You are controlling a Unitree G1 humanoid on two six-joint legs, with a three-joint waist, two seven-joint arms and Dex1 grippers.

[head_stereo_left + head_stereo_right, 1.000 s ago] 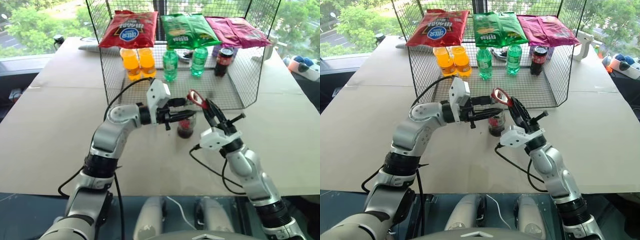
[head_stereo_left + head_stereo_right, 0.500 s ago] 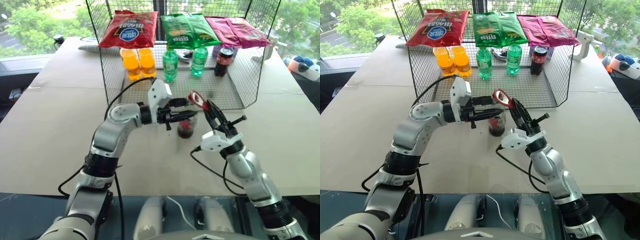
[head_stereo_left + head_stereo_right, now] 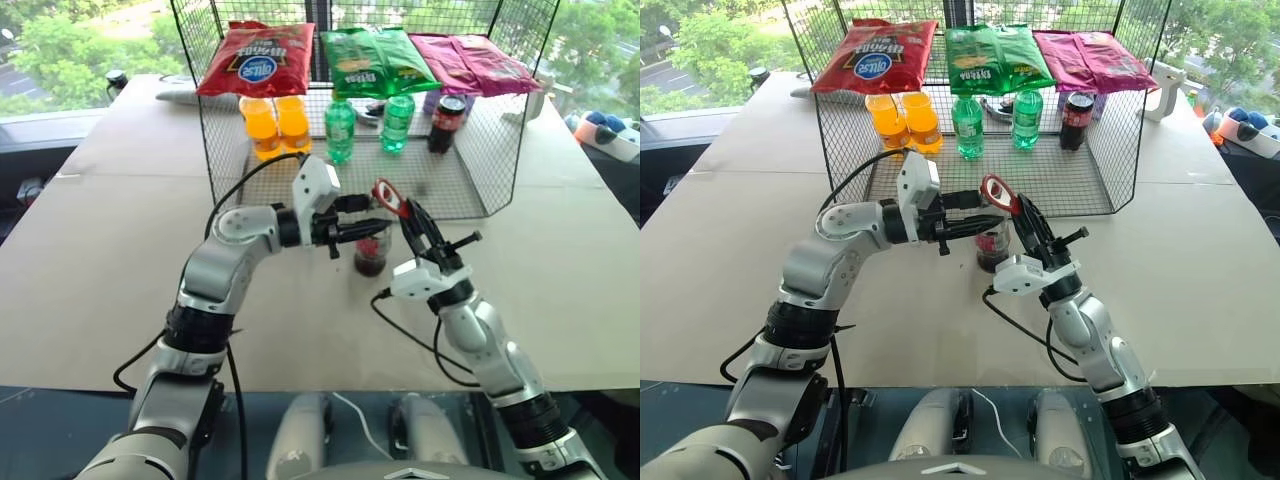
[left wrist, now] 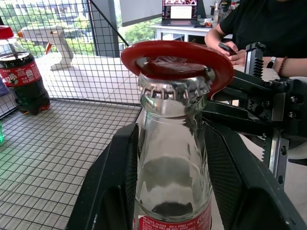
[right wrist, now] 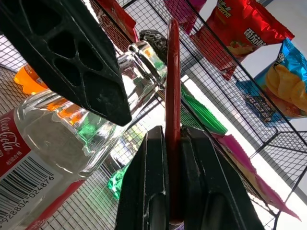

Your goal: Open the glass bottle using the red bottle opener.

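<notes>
Glass bottle (image 4: 173,177) neck clamped in left claw (image 3: 372,226); right claw (image 5: 173,177) pinching red bottle opener (image 4: 175,60) over cap

Chip bags (image 3: 258,58): more than three. Orange bottles (image 3: 262,124): two. Green bottles (image 3: 340,130): two. Dark cola bottle (image 3: 446,122): one.

Head cameras look down over the table (image 3: 90,250); both wrist cameras closely frame the glass bottle (image 4: 173,158).

Right tool (image 5: 173,158) is clamped tight on the flat red bottle opener (image 5: 172,81). Its edge sits against the clear glass bottle's (image 5: 72,129) capped mouth, under a black finger (image 5: 72,52).
</notes>
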